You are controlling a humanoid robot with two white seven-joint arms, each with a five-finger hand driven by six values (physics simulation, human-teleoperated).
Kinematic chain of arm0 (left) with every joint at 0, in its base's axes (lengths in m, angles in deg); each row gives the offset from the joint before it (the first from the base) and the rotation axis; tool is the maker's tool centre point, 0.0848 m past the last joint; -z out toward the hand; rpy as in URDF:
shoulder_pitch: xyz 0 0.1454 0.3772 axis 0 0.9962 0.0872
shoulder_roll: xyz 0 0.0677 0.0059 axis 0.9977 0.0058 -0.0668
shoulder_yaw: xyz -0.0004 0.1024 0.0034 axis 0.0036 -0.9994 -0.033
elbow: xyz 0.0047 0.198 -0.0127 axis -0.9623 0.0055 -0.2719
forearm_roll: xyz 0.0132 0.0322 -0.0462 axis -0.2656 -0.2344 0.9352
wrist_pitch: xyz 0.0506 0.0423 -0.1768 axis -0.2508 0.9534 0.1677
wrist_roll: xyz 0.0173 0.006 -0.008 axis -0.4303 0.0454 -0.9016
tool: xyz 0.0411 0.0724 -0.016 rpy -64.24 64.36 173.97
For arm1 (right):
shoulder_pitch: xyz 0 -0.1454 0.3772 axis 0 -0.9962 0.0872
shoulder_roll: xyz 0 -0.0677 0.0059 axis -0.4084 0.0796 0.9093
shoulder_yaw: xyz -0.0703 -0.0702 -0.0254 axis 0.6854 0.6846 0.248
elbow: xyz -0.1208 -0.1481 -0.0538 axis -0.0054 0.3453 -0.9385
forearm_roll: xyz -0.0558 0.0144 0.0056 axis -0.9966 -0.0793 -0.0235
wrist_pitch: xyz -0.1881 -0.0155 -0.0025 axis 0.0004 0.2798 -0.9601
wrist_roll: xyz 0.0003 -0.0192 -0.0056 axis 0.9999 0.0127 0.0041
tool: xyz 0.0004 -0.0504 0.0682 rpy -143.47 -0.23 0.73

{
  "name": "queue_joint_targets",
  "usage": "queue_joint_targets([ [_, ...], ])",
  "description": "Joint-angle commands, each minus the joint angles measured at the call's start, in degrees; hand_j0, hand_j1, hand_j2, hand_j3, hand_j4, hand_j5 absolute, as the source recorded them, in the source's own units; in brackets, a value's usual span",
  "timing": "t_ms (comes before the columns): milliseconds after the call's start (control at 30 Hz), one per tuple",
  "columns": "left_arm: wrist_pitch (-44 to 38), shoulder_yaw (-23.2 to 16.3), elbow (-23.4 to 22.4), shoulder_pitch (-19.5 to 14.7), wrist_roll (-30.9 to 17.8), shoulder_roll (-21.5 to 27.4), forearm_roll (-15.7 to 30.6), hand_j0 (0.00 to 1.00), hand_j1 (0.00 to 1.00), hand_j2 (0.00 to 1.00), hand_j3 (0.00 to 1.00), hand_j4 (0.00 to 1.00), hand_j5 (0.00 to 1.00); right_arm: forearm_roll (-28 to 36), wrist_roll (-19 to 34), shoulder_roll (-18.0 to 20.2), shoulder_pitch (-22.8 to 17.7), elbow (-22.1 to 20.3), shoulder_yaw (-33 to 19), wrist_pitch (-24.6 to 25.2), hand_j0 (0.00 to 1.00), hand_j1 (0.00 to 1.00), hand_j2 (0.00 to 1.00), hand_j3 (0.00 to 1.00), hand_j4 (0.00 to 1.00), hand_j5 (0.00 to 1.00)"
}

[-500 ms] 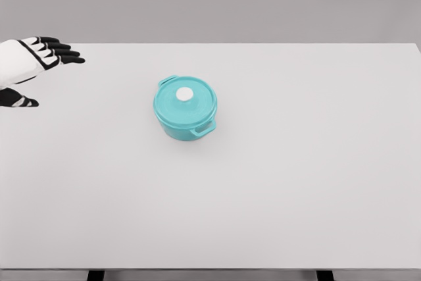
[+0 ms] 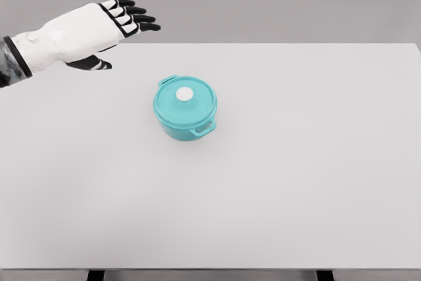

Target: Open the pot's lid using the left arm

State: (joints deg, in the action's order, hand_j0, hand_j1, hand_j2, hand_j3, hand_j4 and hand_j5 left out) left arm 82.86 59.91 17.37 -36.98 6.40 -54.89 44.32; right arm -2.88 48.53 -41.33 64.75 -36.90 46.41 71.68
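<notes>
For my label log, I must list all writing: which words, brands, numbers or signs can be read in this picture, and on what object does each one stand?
None: no text is readable anywhere.
Pot: plain teal, no label.
Lid: blank white knob.
Left hand: only black and white panels.
Table: bare white.

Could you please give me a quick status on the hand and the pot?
Left hand open, empty, up-left of the pot, not touching. Lid on, white knob clear. Right arm out of view. Nothing in the way.
</notes>
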Motion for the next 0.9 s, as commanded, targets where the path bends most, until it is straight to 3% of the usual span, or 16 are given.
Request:
queue_joint_targets([
  [0,-0.2,-2.8,1.6,-0.1,0.0,-5.8,-1.1,1.00,1.00,1.00,1.00,1.00,1.00,0.1,0.0,0.0,0.0,0.0,0.0,-0.1,1.00,1.00,1.00,1.00,1.00,1.00],
  [100,-0.2,-6.7,2.0,-0.3,0.0,-8.1,-2.7,1.00,1.00,1.00,1.00,1.00,1.00,0.1,0.0,0.0,0.0,0.0,0.0,0.0,1.00,1.00,1.00,1.00,1.00,1.00],
  [200,-0.2,-14.8,1.8,-1.2,0.0,-8.8,-6.3,1.00,1.00,1.00,1.00,1.00,1.00,0.1,0.0,0.0,0.0,0.0,0.0,0.0,1.00,1.00,1.00,1.00,1.00,1.00],
  [367,-0.2,-15.0,1.4,-2.4,0.0,-6.2,-6.4,1.00,1.00,1.00,1.00,1.00,1.00,0.1,0.0,0.0,0.0,0.0,0.0,0.0,1.00,1.00,1.00,1.00,1.00,1.00],
  [533,-0.2,-16.9,-4.0,-3.6,0.0,-6.6,-8.4,1.00,1.00,1.00,1.00,1.00,1.00,0.1,0.0,0.0,0.0,0.0,0.0,-0.1,1.00,1.00,1.00,1.00,1.00,1.00],
  [867,-0.2,-18.6,-6.0,-4.2,0.0,-7.0,-9.2,1.00,1.00,1.00,1.00,1.00,1.00,0.1,0.0,0.0,0.0,0.0,0.0,-0.1,1.00,1.00,1.00,1.00,1.00,1.00],
])
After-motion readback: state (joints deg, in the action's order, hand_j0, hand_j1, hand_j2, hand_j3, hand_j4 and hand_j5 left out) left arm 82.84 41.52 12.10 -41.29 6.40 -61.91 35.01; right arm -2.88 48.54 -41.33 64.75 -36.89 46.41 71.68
